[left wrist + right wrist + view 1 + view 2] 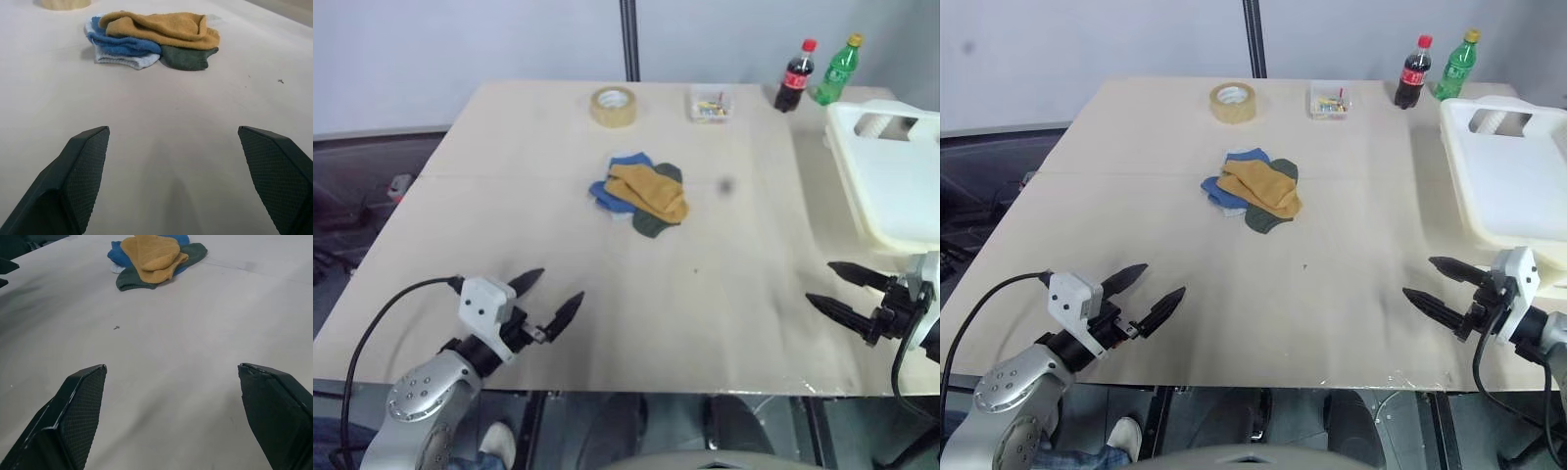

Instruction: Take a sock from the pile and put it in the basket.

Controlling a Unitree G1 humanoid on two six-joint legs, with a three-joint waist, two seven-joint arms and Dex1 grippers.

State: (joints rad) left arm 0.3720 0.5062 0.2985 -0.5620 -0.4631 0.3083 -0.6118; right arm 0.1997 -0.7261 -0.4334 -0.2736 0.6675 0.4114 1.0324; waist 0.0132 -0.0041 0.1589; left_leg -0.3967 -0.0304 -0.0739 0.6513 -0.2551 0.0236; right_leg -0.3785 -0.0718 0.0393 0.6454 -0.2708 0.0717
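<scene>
The pile point(641, 196) of socks lies near the middle of the table, a mustard yellow sock on top of blue and dark green ones; it also shows in the wrist views as the pile point(154, 39) and the pile point(154, 257). The white basket point(891, 176) stands at the table's right edge. My left gripper point(551, 297) hovers open and empty over the near left part of the table, well short of the pile. My right gripper point(835, 291) is open and empty at the near right, just in front of the basket.
At the table's far edge sit a roll of tape point(613, 106), a small clear box point(710, 103), a cola bottle point(794, 76) and a green bottle point(836, 70). Bare tabletop point(705, 294) stretches between both grippers and the pile.
</scene>
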